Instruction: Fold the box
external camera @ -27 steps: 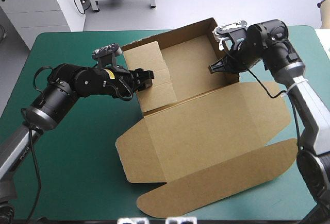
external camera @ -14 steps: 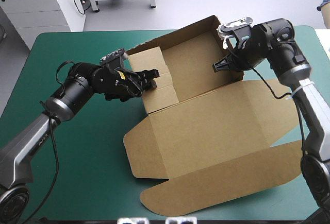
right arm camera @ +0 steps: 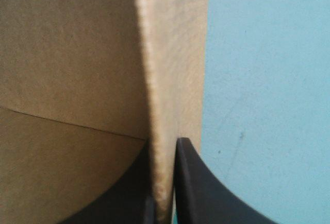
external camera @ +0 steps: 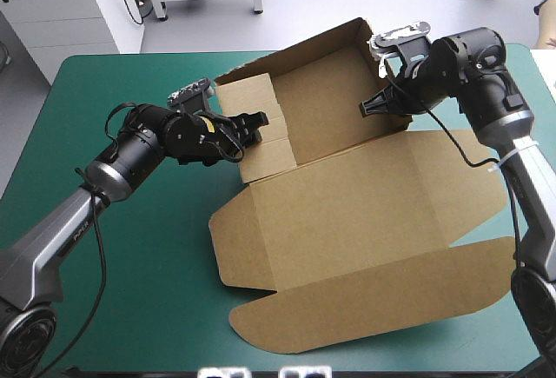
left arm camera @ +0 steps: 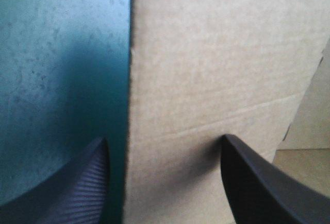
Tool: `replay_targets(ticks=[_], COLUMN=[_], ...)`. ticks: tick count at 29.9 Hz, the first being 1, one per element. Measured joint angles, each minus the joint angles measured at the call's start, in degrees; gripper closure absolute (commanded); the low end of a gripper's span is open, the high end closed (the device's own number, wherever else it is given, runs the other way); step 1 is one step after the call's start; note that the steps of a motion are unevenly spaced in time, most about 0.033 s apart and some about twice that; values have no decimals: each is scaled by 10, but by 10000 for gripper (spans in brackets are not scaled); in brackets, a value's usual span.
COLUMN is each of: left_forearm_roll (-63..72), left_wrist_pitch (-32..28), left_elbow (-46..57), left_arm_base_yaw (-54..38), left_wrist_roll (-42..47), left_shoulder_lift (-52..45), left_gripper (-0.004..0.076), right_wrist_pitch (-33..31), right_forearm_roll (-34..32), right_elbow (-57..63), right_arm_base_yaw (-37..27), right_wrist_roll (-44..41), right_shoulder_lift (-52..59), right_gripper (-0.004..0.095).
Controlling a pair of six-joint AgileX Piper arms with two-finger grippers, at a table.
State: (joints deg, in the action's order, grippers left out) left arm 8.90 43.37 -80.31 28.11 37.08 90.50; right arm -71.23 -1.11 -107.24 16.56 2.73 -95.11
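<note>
The brown box [external camera: 347, 213] lies open on the teal-green cover, its far wall [external camera: 326, 82] and left wall [external camera: 256, 139] raised, its lid [external camera: 373, 300] flat toward the front edge. My left gripper [external camera: 254, 124] is open at the left wall's outer side; in the left wrist view its black fingers [left arm camera: 77, 188] stand apart with the wall's edge [left arm camera: 129, 105] between them. My right gripper [external camera: 373, 104] is shut on the box's right wall [right arm camera: 170, 80], the board pinched between its fingers [right arm camera: 191, 183].
Bare teal-green cover [external camera: 130, 265] stretches to the left and front left of the box. The lid's rounded flap [external camera: 261, 330] reaches close to the table's front edge. A white cabinet [external camera: 61, 13] stands beyond the far left corner.
The left arm has reached further toward the box's left wall. The box has slid slightly right and away, and the right gripper has lifted the right wall a little higher.
</note>
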Motion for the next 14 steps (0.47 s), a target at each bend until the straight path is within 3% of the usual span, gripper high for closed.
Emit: replay_targets(ticks=[5,14], left_forearm_roll=[-8,-35], left_wrist_pitch=[-38,-45], left_elbow=[0,0], left_arm_base_yaw=[0,0], left_wrist_roll=[0,-34], left_shoulder_lift=[0,0], left_gripper=[282,282], right_wrist_pitch=[0,0], right_forearm_roll=[0,3], right_elbow=[-13,-14], right_arm_base_yaw=[0,0], right_wrist_roll=[2,4], right_shoulder_lift=[2,3], right_gripper=[924,924])
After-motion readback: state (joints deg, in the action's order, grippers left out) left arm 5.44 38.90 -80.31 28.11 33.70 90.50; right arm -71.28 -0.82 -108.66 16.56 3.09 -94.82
